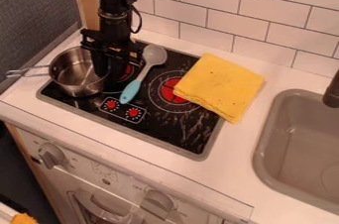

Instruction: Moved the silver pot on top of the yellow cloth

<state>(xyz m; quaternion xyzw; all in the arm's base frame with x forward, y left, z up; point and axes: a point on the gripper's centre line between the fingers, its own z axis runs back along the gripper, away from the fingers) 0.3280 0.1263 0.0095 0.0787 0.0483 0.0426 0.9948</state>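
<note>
The place is a small kitchen, or a toy-like mock-up of one. A black stovetop (182, 134) with red burner circles and red knob markings is set into a pale counter (232, 168), and a grey sink (268, 134) with a dark faucet (332, 91) lies at the right. White brick-shaped tiles (255, 10) cover the wall behind. Below the counter, a white oven front (99, 171) carries round knobs (51, 155) and a handle. A metal pot (79, 86) and a spoon (131, 90) with a light blue handle add to the cooking setting.
</note>
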